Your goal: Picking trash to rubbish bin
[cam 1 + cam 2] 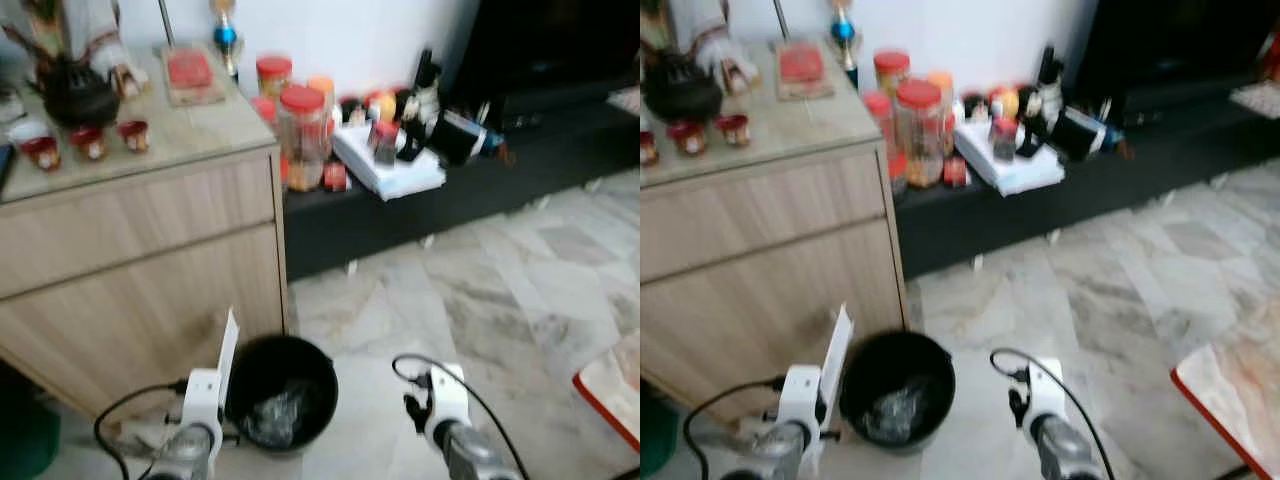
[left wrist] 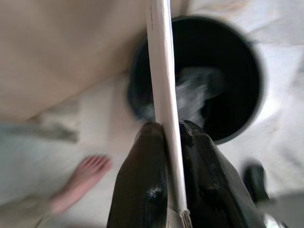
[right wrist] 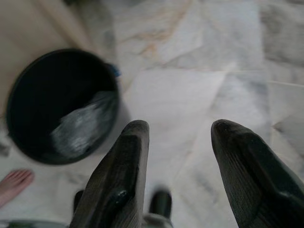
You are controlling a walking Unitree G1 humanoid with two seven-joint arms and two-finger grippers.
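**Card held at bin rim, left claw clamped**

The left claw (image 2: 168, 137) is closed on a flat white card (image 2: 161, 71), which stands up edgewise between the two black fingers (image 2: 142, 180). In the head views the card (image 1: 228, 348) rises above the left wrist, just beside the near-left rim of the bin (image 1: 325, 365).

The bin is a round black bucket standing on the marble floor (image 1: 480, 290), close against the foot of a wooden cabinet (image 1: 140, 270). A crumpled clear plastic wrap (image 1: 275, 412) lies inside it.

The right claw (image 3: 180, 142) is open, fingers well apart and gripping nothing. It hangs over bare floor to the right of the bin (image 3: 28, 95).

A bare foot (image 2: 83, 178) of a person rests on the floor near the bin.

The cabinet top carries a dark teapot (image 1: 78, 92), small red cups (image 1: 88, 140) and a red box (image 1: 190, 70). A low black shelf (image 1: 400, 215) to the right holds red-lidded jars (image 1: 302, 135) and bottles (image 1: 422, 90). A red-edged table (image 1: 610, 390) shows at the right margin.
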